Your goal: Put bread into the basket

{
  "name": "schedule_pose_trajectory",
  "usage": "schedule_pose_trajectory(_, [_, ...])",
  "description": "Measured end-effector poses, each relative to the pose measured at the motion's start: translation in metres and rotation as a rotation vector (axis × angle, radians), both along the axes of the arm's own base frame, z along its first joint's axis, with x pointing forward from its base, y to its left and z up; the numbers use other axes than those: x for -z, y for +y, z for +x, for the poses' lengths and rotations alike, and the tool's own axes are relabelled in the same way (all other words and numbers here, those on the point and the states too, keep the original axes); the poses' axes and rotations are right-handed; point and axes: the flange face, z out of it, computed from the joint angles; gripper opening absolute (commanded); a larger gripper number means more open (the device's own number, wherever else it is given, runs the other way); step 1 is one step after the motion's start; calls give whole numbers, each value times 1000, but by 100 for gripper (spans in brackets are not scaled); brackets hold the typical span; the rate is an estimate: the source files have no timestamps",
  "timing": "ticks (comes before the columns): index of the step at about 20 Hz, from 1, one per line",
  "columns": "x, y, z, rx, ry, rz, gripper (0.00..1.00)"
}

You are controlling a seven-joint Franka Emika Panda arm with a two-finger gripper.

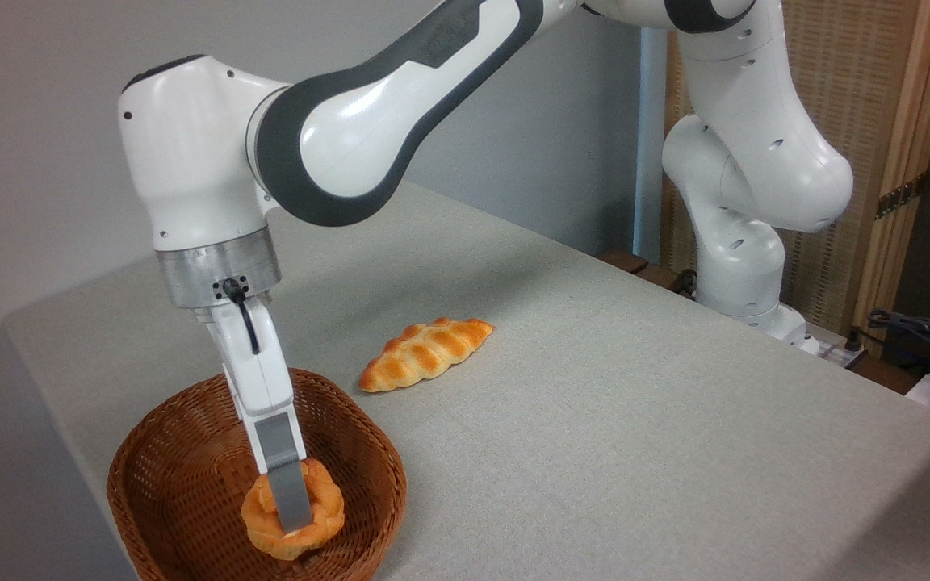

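**Bun in the grip, low over the basket**

Grey cloth covers the table from edge to edge, and I'm counting off what sits on it: one basket, one long braided loaf, and one round bun, the bread I'm after. That's two baked pieces in all, one arm, one gripper.

On to the tool. From my screen the gripper points down into the basket, tilted a little toward the lower right. I see one grey finger lying across the front of the bread, its tip near the bun's lower edge; the second finger is hidden behind the bun. So the jaws are clamped on the bread, pressed against its sides. The bread sits inside the basket's rim, toward the near right part of the bowl. Whether its underside touches the weave I cannot tell from this angle.

The braided loaf lies flat on the cloth, up and to the right of the basket, apart from its rim.

Around the table: a plain grey wall behind on the left, a woven wood-framed screen at the back right, and some dark cables at the far right edge.
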Motion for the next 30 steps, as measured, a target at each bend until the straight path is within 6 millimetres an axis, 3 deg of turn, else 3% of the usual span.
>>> schedule_pose_trajectory(8, [-4, 0, 3, -72, -29, -12, 100])
schedule_pose_trajectory(13, [-27, -8, 0, -243, -21, -129, 100])
schedule_pose_trajectory(15, [-49, -9, -10, -271, 34, -162, 100])
schedule_pose_trajectory(20, [-136, -3, -60, -319, 80, -282, 100])
schedule_pose_trajectory(22, [-156, 1, -77, -330, 86, -311, 100])
schedule_pose_trajectory(26, [-157, 1, -107, -272, 113, -305, 100])
schedule_pose_trajectory(30, [-161, 4, -120, -255, 113, -302, 100])
